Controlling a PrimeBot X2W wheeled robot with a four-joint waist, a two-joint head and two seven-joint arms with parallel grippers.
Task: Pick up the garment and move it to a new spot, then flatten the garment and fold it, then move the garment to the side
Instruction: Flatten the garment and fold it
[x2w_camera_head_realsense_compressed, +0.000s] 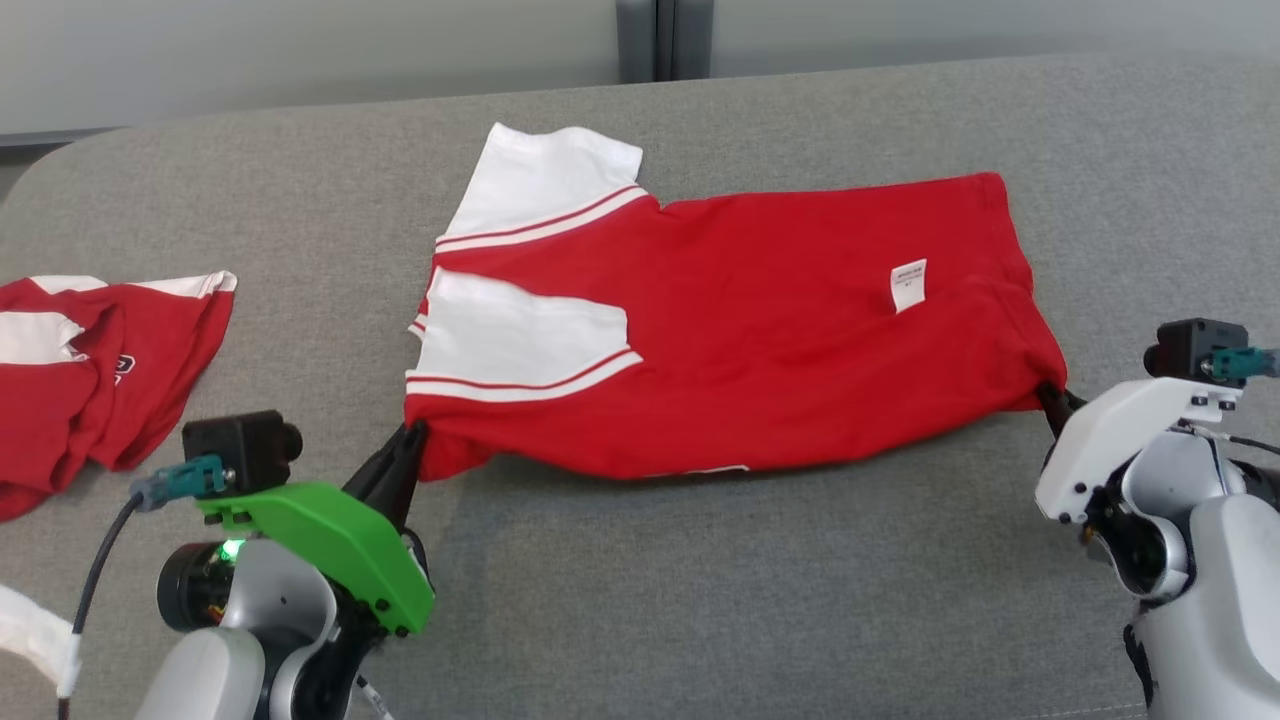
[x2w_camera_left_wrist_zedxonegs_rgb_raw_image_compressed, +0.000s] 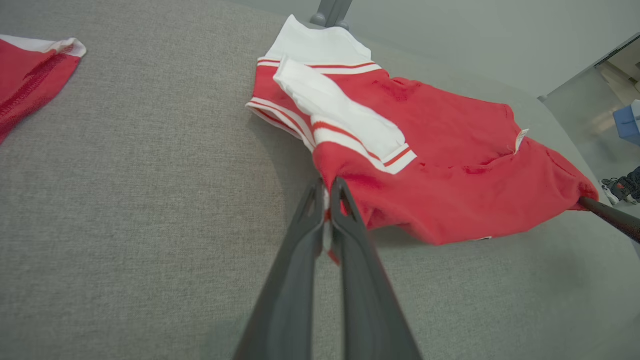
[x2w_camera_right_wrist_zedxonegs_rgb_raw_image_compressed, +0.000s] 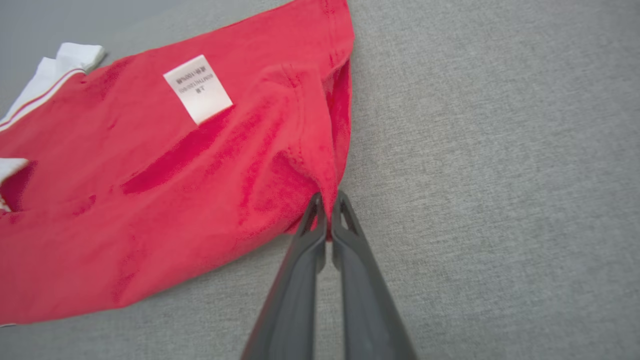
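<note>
The garment (x2w_camera_head_realsense_compressed: 760, 320) is a red shirt with white sleeves, red-striped cuffs and a white care label (x2w_camera_head_realsense_compressed: 908, 284), lying folded lengthwise across the grey cushion. My left gripper (x2w_camera_head_realsense_compressed: 415, 440) is shut on its near left corner, by the lower sleeve; the left wrist view shows the fingertips pinching red cloth (x2w_camera_left_wrist_zedxonegs_rgb_raw_image_compressed: 327, 200). My right gripper (x2w_camera_head_realsense_compressed: 1050, 397) is shut on the near right hem corner, and in the right wrist view the red fabric (x2w_camera_right_wrist_zedxonegs_rgb_raw_image_compressed: 200, 190) bunches just above that gripper (x2w_camera_right_wrist_zedxonegs_rgb_raw_image_compressed: 327, 202). The near edge sags slightly between both grips.
A second red and white garment (x2w_camera_head_realsense_compressed: 90, 360) lies crumpled at the cushion's left edge, also seen as a red garment corner (x2w_camera_left_wrist_zedxonegs_rgb_raw_image_compressed: 30, 85) in the left wrist view. Bare grey cushion (x2w_camera_head_realsense_compressed: 750, 580) spreads in front of the shirt. A pale wall (x2w_camera_head_realsense_compressed: 300, 50) rises behind.
</note>
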